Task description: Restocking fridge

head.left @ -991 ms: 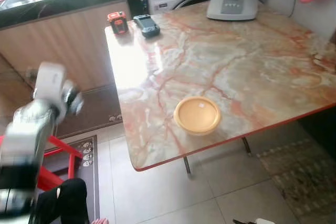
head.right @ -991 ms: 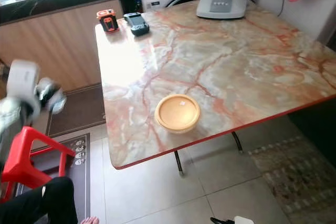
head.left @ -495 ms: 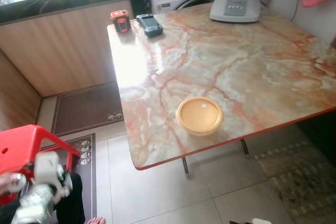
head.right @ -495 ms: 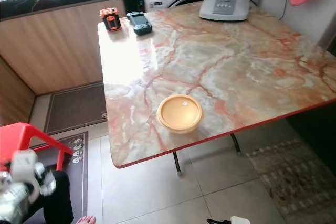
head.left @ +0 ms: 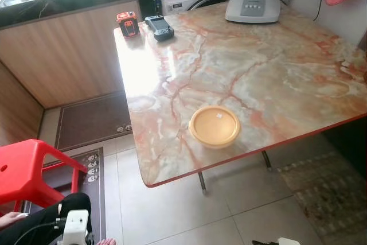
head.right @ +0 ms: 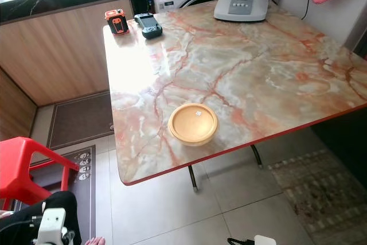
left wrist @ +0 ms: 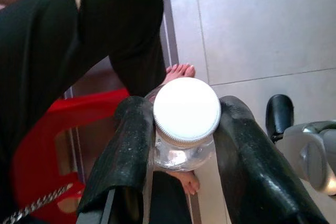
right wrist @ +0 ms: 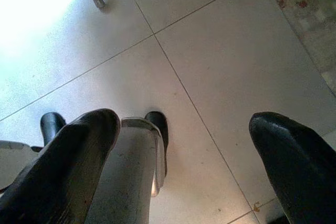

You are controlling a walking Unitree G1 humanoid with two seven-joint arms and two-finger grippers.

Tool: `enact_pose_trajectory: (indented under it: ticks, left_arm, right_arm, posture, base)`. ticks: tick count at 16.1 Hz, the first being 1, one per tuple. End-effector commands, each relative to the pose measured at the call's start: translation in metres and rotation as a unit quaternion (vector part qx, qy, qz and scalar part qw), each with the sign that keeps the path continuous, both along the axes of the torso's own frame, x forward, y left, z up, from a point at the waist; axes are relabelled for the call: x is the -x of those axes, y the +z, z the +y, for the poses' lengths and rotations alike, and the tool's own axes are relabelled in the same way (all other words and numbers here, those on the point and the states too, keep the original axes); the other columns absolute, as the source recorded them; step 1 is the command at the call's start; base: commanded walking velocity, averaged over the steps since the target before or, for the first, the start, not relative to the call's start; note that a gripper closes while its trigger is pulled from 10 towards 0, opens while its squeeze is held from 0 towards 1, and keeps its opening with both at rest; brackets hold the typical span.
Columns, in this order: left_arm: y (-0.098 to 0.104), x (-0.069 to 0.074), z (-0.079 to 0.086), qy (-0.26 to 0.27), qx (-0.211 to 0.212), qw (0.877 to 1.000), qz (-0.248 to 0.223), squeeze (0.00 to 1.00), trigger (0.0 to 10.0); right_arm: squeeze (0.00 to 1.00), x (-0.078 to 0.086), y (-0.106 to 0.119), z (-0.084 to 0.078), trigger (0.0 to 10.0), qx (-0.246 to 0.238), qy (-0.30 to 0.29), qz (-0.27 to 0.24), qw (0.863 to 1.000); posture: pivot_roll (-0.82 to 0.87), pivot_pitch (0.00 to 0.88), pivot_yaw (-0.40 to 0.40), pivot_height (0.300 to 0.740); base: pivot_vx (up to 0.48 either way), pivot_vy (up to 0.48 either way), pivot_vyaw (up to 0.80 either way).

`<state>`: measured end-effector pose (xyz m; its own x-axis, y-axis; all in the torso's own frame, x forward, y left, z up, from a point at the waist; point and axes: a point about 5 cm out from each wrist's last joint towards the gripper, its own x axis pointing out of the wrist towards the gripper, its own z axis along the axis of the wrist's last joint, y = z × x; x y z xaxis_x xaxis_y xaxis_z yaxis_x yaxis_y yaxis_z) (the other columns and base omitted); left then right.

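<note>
A: What do the head views show?
B: A round yellow tub (head.left: 215, 125) with its lid on sits near the marble table's (head.left: 275, 73) edge. I can't read its little sticker.

A: And the left wrist view?
B: The left gripper (left wrist: 185, 129) squeezes a clear jar (left wrist: 184, 148) by its white cap (left wrist: 187, 109), above a person's foot (left wrist: 179, 70).

A: The right wrist view?
B: The right gripper (right wrist: 197, 150) hangs wide open over floor tiles (right wrist: 231, 61), holding nothing.

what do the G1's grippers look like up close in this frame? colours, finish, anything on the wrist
Each gripper has two long, thick black fingers with a glossy, slightly scuffed surface and rounded tips: left gripper, right gripper. From the head camera, the left wrist ends in a boxy white housing with a thin black cable running to it.
</note>
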<state>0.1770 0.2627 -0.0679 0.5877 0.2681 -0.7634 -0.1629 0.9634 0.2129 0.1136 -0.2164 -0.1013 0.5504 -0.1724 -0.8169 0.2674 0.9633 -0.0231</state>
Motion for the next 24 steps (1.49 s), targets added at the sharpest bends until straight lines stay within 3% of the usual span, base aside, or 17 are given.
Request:
enact_pose_trajectory:
  ticks: [1, 3, 8, 10, 12, 15, 17, 19, 20, 21, 24]
  left_arm:
    - [-0.002, 0.006, 0.003, 0.013, -0.006, 1.000, 0.007, 0.00, 10.0]
    - [-0.004, 0.001, -0.008, -0.007, 0.001, 1.000, 0.003, 0.00, 10.0]
    - [-0.005, -0.004, -0.018, -0.035, -0.001, 0.999, 0.005, 0.00, 10.0]
    - [-0.005, -0.004, -0.019, -0.042, 0.000, 0.999, 0.007, 0.00, 10.0]
    - [-0.005, -0.003, -0.020, -0.045, 0.000, 0.999, 0.008, 0.00, 10.0]
    - [-0.006, -0.003, -0.021, -0.038, 0.005, 0.999, 0.004, 0.00, 10.0]
    - [-0.006, -0.002, -0.021, -0.031, 0.009, 0.999, 0.001, 0.00, 10.0]
    - [-0.007, 0.001, -0.019, -0.029, 0.009, 1.000, 0.002, 0.00, 10.0]
    - [-0.008, 0.005, -0.018, -0.025, 0.009, 1.000, 0.005, 0.00, 10.0]
    - [-0.009, 0.007, -0.018, -0.018, 0.010, 1.000, 0.004, 0.00, 10.0]
    - [-0.010, 0.009, -0.017, -0.008, 0.012, 1.000, 0.004, 0.00, 10.0]
  right_arm:
    - [0.00, 0.004, -0.001, 0.004, 10.0, -0.005, -0.015, -0.003, 1.000]
    - [0.00, 0.003, 0.001, 0.002, 10.0, 0.004, -0.035, -0.023, 0.999]
    - [0.00, -0.002, 0.007, -0.002, 10.0, 0.037, -0.041, -0.068, 0.996]
    - [0.00, -0.068, 0.050, -0.055, 10.0, 0.080, -0.024, -0.175, 0.981]
    - [0.00, -0.090, 0.071, -0.058, 10.0, 0.083, 0.003, -0.252, 0.964]
    - [0.00, -0.094, 0.078, -0.053, 10.0, 0.113, 0.043, -0.280, 0.952]
    - [0.00, -0.094, 0.083, -0.055, 10.0, 0.122, 0.025, -0.305, 0.944]
    - [0.00, -0.093, 0.095, -0.058, 10.0, 0.131, 0.012, -0.361, 0.923]
    - [0.00, -0.085, 0.107, -0.058, 10.0, 0.140, -0.005, -0.412, 0.900]
    - [0.00, -0.076, 0.110, -0.057, 10.0, 0.150, -0.006, -0.425, 0.893]
    - [0.00, -0.069, 0.115, -0.052, 10.0, 0.144, 0.007, -0.440, 0.887]
  posture:
    - [-0.01, 0.071, 0.128, 0.740]
    - [-0.01, 0.073, 0.125, 0.740]
    - [-0.02, 0.073, 0.130, 0.740]
    - [-0.03, 0.074, 0.134, 0.740]
    - [-0.04, 0.074, 0.134, 0.740]
    - [-0.03, 0.074, 0.128, 0.740]
    - [-0.02, 0.072, 0.124, 0.740]
    - [-0.02, 0.070, 0.115, 0.740]
    - [-0.01, 0.069, 0.108, 0.740]
    - [0.00, 0.070, 0.102, 0.740]
    - [0.00, 0.072, 0.104, 0.740]
  base:
    - [0.000, 0.000, 0.00]
    - [0.000, 0.000, 0.00]
    - [0.000, 0.000, 0.00]
    - [0.000, 0.000, 0.00]
    - [0.000, 0.000, 0.00]
    - [0.000, 0.000, 0.00]
    - [0.000, 0.000, 0.00]
    - [0.000, 0.000, 0.00]
    - [0.000, 0.000, 0.00]
    - [0.000, 0.000, 0.00]
    - [0.000, 0.000, 0.00]
